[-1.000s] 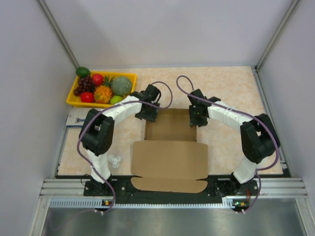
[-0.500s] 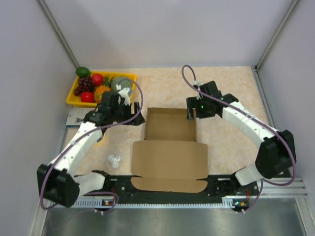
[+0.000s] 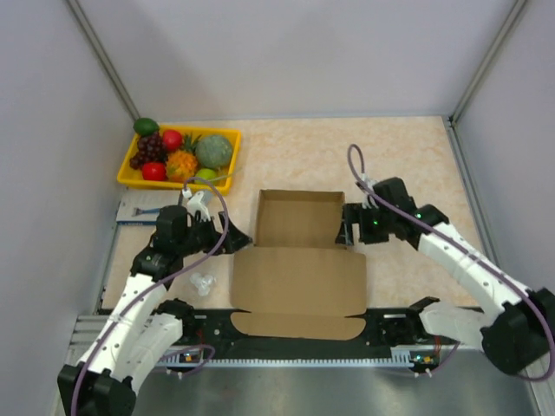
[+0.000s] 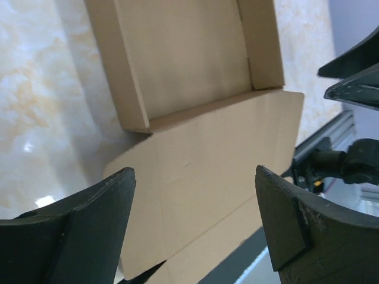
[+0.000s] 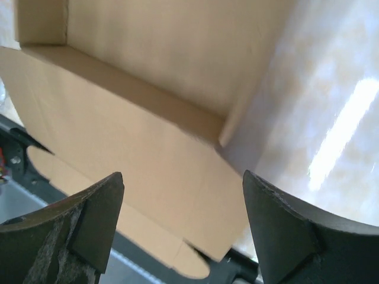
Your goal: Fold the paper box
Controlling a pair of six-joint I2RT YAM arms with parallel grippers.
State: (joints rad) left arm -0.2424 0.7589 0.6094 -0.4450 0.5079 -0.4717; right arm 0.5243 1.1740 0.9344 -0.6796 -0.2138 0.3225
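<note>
The brown paper box (image 3: 299,221) sits mid-table with its walls folded up into an open tray; its lid flap (image 3: 298,282) lies flat toward the near edge, the rounded tab over the rail. My left gripper (image 3: 232,241) is open and empty just left of the box's near left corner. My right gripper (image 3: 349,232) is open and empty at the box's near right corner. The left wrist view shows the tray and flap (image 4: 201,148) between open fingers (image 4: 89,225). The right wrist view shows the same box (image 5: 148,118) between open fingers (image 5: 284,231).
A yellow tray (image 3: 130,178) of toy fruit stands at the back left. A small blue-white packet (image 3: 139,208) lies near it by the left edge. A small clear object (image 3: 201,282) lies on the table left of the flap. The metal rail (image 3: 295,334) runs along the near edge.
Both grippers have let go of the box's side walls and drawn back toward the near edge, the left arm swinging out left and the right arm out right. The box stays put.
</note>
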